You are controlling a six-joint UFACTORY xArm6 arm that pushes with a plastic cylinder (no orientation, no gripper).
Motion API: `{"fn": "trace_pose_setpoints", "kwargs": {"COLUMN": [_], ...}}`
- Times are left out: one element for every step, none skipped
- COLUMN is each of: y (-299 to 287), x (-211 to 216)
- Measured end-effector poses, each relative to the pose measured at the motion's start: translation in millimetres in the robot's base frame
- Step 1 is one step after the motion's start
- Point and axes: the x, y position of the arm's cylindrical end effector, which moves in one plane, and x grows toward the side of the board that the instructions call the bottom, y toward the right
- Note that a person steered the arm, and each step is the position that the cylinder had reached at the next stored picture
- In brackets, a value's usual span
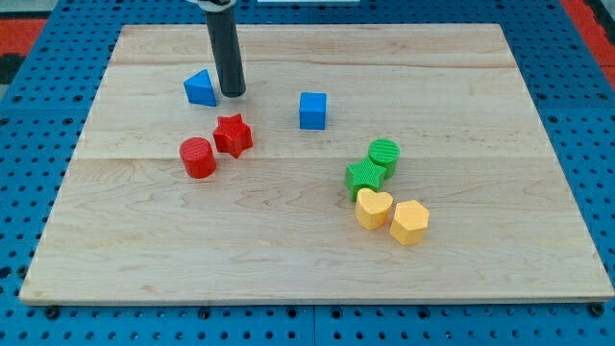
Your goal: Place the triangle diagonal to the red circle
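Wooden board (pixel 317 240): pale planks with visible grain, resting on a blue perforated base (pixel 38 173). My tip (pixel 232 93) is the lower end of 1 smooth, dark, cylindrical rod; no jaws or fingers exist on it, so nothing is open, closed or clamped. It stands just beside the blue triangle (pixel 200 88), at that block's 3 o'clock; contact cannot be confirmed.

The triangle lies toward the view's top left, at 12 o'clock of the red circle (pixel 198 158), apart from it. The red star (pixel 233 135) sits just beside the circle at 2 o'clock. The blue cube (pixel 312 111) stands alone at 3 o'clock of my tip.

1 cluster of 4 ridged blocks lies right of centre: green circle (pixel 383 154), green star (pixel 364 177), yellow heart (pixel 373 208), yellow hexagon (pixel 409 222).
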Motion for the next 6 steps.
{"fn": "trace_pose_setpoints", "kwargs": {"y": [-7.7,-38.1,-38.6,-37.8,-74.8,-86.6], "x": [0.1,-4.0,-20.9,-40.4,-55.2,-19.4]}}
